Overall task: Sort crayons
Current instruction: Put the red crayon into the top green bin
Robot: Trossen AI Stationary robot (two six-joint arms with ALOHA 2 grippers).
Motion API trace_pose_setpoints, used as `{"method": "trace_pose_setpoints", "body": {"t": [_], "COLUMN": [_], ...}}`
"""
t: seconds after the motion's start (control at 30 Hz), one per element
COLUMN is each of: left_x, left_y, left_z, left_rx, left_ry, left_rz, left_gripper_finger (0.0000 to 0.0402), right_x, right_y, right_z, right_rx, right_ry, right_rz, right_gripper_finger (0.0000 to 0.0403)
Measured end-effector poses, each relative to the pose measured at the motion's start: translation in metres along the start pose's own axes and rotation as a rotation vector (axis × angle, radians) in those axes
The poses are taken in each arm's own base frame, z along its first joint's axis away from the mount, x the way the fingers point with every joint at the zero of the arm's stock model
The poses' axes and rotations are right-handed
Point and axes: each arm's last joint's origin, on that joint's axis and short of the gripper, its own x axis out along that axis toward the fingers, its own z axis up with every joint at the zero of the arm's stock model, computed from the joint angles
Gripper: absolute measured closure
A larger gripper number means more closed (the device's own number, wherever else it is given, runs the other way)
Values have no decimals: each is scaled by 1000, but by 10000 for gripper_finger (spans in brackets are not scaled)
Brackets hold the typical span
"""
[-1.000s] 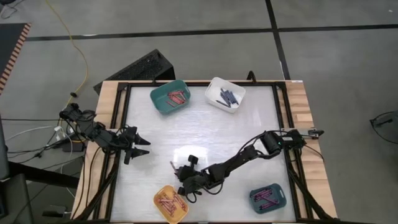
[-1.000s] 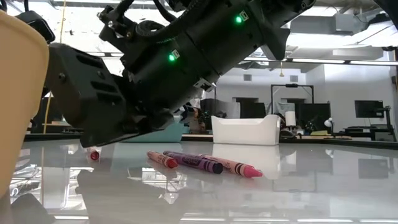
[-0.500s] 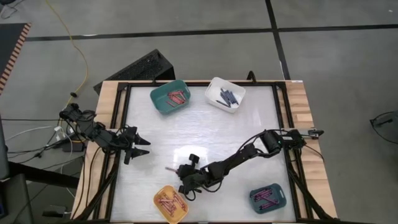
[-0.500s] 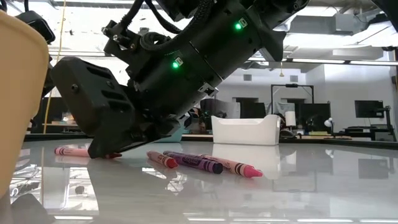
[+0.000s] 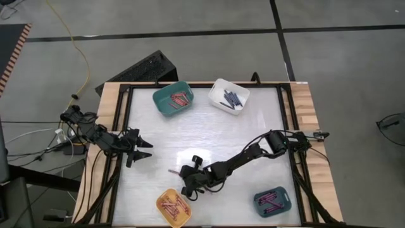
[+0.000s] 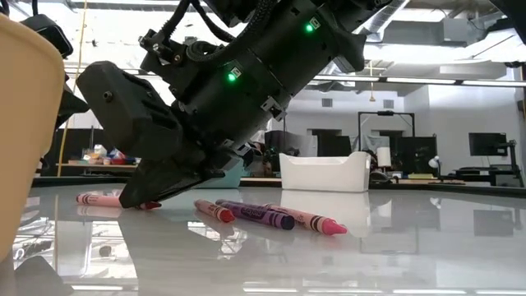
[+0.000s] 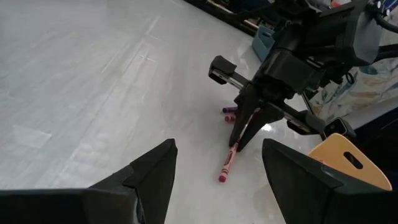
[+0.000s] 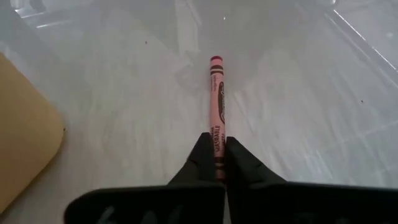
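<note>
**A:** Right claw (image 8: 217,152) pinched shut on one end of a pink crayon (image 8: 217,99); the rest of the stick juts out ahead of the fingertips, flat on the worktop (image 5: 202,130). High view puts it lower centre, just above the yellow bin (image 5: 173,208).

**B:** Lifted yet?

**A:** Doesn't look it. Low view shows the crayon (image 6: 97,199) lying on the surface with the claw (image 6: 146,197) tip down at its end. I'd call this the grasp step, pick just made.

**B:** Left claw?

**A:** Left claw (image 5: 144,149) parked at mid-left of the high view, fingers spread, nothing in them.

**B:** What else is loose?

**A:** Three more crayons (image 6: 267,215) in a bunch just beside the right claw: red, purple, pink. The other crayons lie sorted in the bins: teal bin (image 5: 161,98) upper centre, white bin (image 5: 218,87) next to it, second teal bin (image 5: 286,201) lower right.

**B:** Next move?

**A:** Raise straight up, then carry to the matching bin. Yellow bin's contents look closest in colour, and it's the nearest. End grip is the risk: the stick may swing or slip, so go slow.
</note>
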Motion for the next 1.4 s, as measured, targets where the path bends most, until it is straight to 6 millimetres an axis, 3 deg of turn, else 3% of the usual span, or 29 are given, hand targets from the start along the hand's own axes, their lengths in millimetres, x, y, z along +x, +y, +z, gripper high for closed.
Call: {"method": "trace_pose_setpoints", "body": {"t": [1.4], "left_x": [0], "left_y": [0], "left_z": [0], "left_rx": [0], "left_ry": [0], "left_rz": [0], "left_gripper_finger": [174], "right_x": [1], "right_y": [-3], "right_z": [4], "right_rx": [38], "right_ry": [-15], "right_rz": [14], "right_gripper_finger": [399]}}
